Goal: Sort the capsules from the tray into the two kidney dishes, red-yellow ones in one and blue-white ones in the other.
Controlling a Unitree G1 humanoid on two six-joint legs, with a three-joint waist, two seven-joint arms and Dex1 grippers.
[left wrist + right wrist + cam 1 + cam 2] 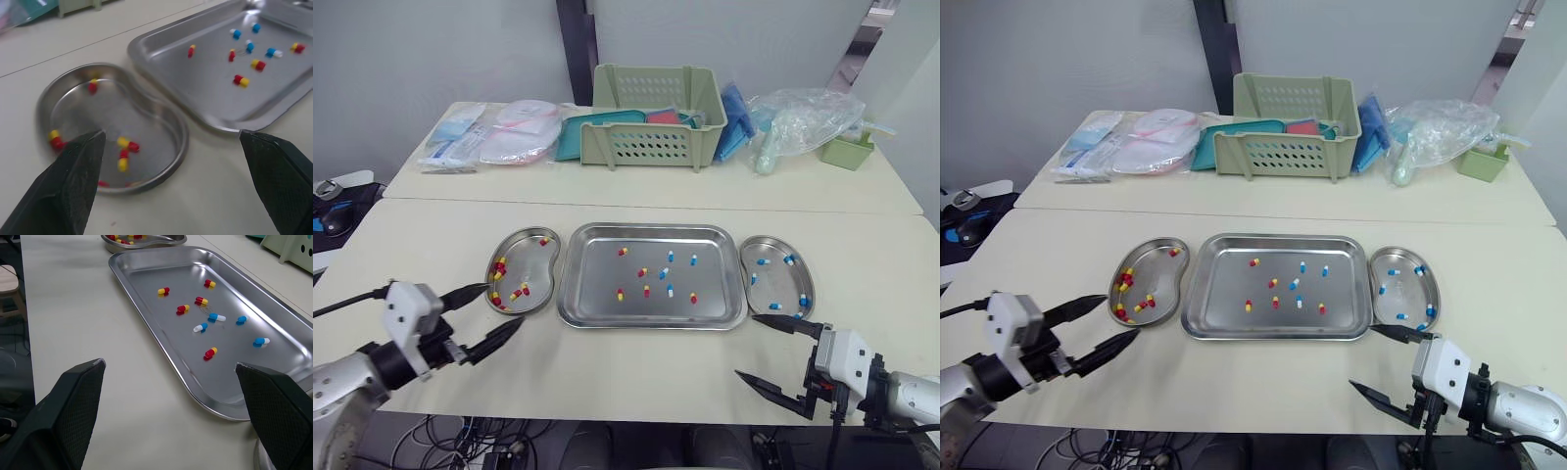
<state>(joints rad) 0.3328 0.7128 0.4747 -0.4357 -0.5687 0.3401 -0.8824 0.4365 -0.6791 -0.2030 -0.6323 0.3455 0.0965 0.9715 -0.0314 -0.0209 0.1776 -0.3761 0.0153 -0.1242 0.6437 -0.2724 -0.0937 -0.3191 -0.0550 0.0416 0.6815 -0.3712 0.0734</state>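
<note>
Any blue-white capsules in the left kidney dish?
No, every capsule lying in the left kidney dish in the left wrist view is one of the red-yellow capsules.

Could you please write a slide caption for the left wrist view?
Open left fingers near the dish of red-yellow capsules, beside the tray holding both kinds.

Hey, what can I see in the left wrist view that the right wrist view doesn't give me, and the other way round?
Left wrist view: the whole bowl of the left kidney dish, red-yellow capsules lying inside. Right wrist view: the table and its near edge with floor beyond, and just a sliver of that dish. Both: the tray of mixed capsules, behind the open left gripper or right gripper.
</note>
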